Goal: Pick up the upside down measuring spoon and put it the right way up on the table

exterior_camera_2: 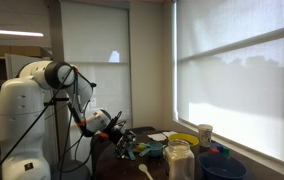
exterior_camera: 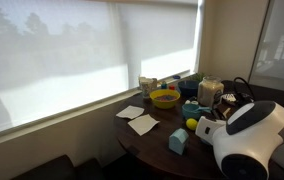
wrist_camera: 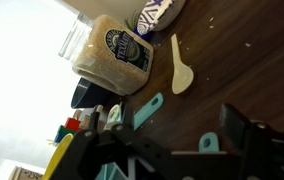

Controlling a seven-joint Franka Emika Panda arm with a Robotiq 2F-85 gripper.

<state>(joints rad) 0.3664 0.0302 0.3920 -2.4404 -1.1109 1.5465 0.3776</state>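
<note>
1. Measuring spoon [wrist_camera: 147,110], teal, is seen in the wrist view at lower centre. It lies on the round dark brown table [wrist_camera: 237,70], just below the jar. Which way up it lies cannot be told.
2. The table is also shown at lower right in an exterior view [exterior_camera: 152,145], crowded with small items, under a window with drawn blinds.
3. The white robot arm [exterior_camera_2: 42,85] is seen at the left of an exterior view, bent down toward the table edge.
4. The gripper [exterior_camera_2: 127,142] is held low over the near part of the table. In the wrist view two dark fingers are made out, at lower centre-left and lower right. The fingers are apart.
5. A clear jar [wrist_camera: 112,55] with pale contents and a dark label is shown at upper centre of the wrist view.
6. A yellow bowl [exterior_camera: 164,98] is placed near the window side of the table.
7. A pale blue block [exterior_camera: 178,140] is set toward the table's near edge.
8. A pale wooden spoon [wrist_camera: 182,70] is laid right of the jar, apart from the measuring spoon.
9. A yellow ball [exterior_camera: 191,122] is seen just above the block.
</note>
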